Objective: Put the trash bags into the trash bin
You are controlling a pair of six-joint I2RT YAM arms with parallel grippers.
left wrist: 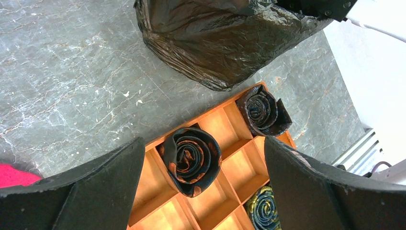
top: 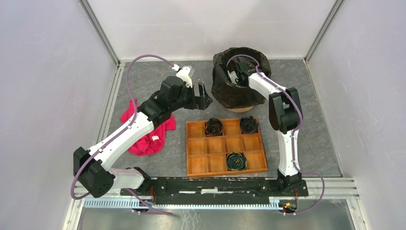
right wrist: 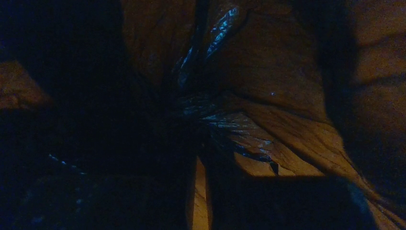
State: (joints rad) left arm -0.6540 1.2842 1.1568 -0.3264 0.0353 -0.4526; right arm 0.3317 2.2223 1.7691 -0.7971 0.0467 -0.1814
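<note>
red cloth (top: 146,132) lies crumpled on the table at far left, not part of the job. left gripper (top: 203,96) hovers over bare table between the cloth and the bin, jaws wide apart, holding nothing; its wrist view looks down on the wooden tray (top: 218,143) with three dark rolled items (top: 214,127) in separate compartments. right of it, the trash bag (top: 230,93) is draped over the trash bin (top: 242,109): film covers the rim and the outer wall nearly to the table, only a pale sliver of the base showing. right gripper (top: 241,67) is down inside the bin mouth; its wrist view is dark, with creased film gathered just ahead of the fingers, which look close together. whether they pinch the film cannot be told. judgement: lining mostly done; left to do is seating the film inside and withdrawing the right arm.
</note>
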